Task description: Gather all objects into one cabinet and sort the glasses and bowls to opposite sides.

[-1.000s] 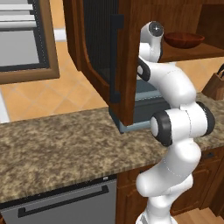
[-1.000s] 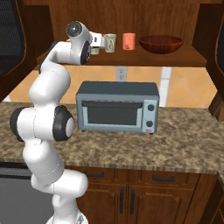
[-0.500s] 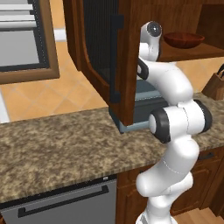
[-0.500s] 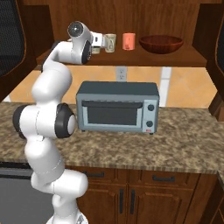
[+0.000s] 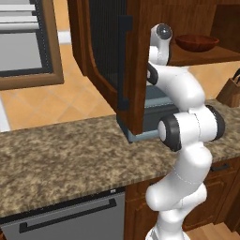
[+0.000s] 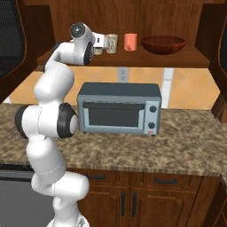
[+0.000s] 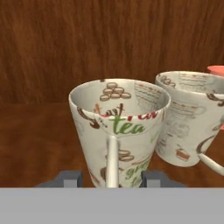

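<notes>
Hand view: fingers (image 7: 111, 179) partly apart, either side of cream mug (image 7: 118, 131), contact unclear, 2nd mug (image 7: 188, 118) beside

Light is even and soft in all views, rendered, with no glare. The counter (image 6: 190, 142) is brightly lit; under the cabinet (image 5: 140, 56) at 12 o'clock the wood goes dim. The toaster (image 6: 119, 108) casts no visible shadow at 6 o'clock. In the hand view the near mug (image 7: 118, 131) is sharp, its print slightly pixelated. Edges show no distortion.
</notes>
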You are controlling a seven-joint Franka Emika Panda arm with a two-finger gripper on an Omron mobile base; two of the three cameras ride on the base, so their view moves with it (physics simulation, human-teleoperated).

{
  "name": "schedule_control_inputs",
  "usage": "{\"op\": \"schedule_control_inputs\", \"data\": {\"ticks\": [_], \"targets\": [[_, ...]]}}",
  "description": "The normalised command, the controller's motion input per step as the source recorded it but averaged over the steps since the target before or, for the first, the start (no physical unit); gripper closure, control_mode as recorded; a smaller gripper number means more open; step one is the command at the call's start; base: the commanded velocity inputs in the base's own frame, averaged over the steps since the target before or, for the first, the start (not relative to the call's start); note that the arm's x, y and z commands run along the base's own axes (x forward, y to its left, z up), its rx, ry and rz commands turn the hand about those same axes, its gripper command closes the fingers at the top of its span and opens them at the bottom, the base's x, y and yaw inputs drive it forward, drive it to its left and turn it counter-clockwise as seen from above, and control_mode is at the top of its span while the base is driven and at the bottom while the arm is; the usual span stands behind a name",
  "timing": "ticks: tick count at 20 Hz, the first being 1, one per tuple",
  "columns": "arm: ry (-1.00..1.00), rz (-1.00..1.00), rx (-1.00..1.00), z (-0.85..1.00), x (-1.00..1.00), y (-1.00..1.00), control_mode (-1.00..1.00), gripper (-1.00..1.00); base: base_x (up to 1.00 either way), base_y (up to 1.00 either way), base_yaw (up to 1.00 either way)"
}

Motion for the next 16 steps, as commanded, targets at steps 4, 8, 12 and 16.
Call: {"op": "schedule_control_inputs", "data": {"ticks": [4, 8, 12, 16], "targets": [[-0.06, 0.0, 0.0, 0.0, -0.16, -0.09, -1.0, -1.0, 0.0, 0.0, 0.0], [-0.11, -0.03, 0.0, 0.19, -0.74, -0.27, -1.0, -1.0, 0.0, 0.0, 0.0], [-0.16, -0.03, 0.0, 0.27, -1.0, -0.33, -1.0, -1.0, 0.0, 0.0, 0.0], [-0.19, -0.01, 0.0, 0.27, -1.0, -0.35, -1.0, -1.0, 0.0, 0.0, 0.0]]}}
